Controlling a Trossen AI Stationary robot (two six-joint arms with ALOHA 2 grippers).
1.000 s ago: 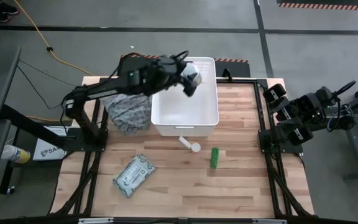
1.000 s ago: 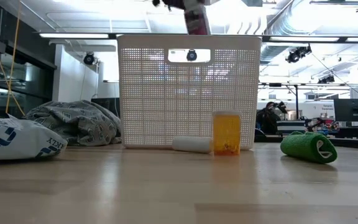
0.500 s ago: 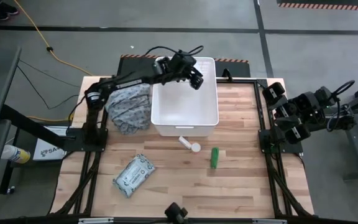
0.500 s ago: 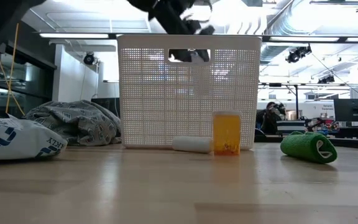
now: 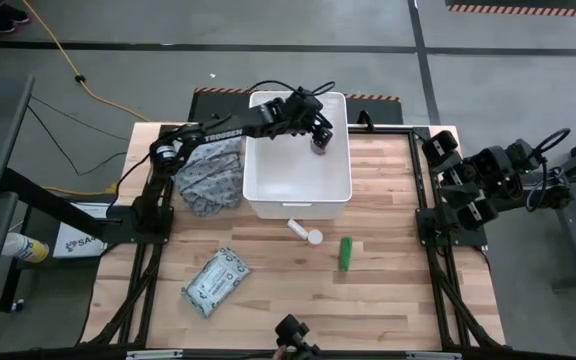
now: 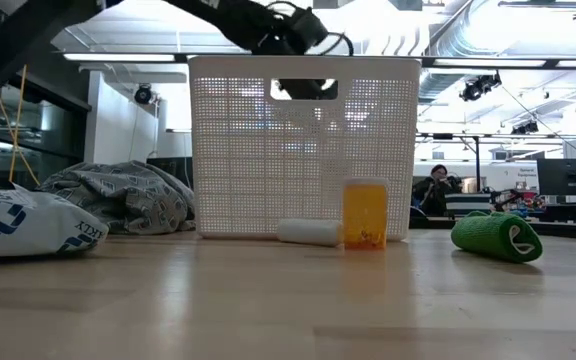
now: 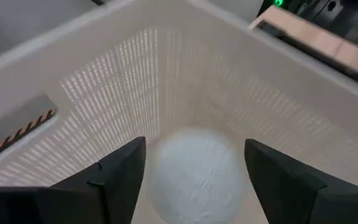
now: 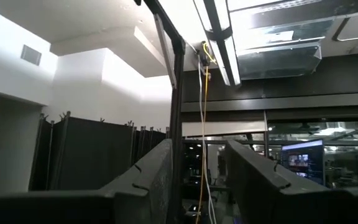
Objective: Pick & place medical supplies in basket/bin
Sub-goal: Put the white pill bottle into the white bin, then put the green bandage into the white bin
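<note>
The white bin stands at the table's far middle. My left gripper reaches down into its far right corner, shut on a white rounded pill bottle. In the low view the left gripper shows behind the bin's handle slot. A white tube, a small orange bottle and a green rolled-up cloth lie on the table in front of the bin. A pale green-white packet lies near left. My right gripper is drawn back at the right edge, open and pointing up. My left gripper pinches the white pill bottle between its two fingers, one on each of two opposite sides. The fingers slant down into the bin from the table's left. The bottle sits inside the bin walls; whether it rests on the floor I cannot tell.
A crumpled grey-blue patterned cloth lies against the bin's left wall. The right arm is folded beyond the table's right edge. Bare wood stretches along the near side of the table.
My left gripper has come down from above the bin's rim into the bin, toward its far right corner, tipping further downward. It has kept the white bottle between its fingers throughout. Nothing on the table has moved.
</note>
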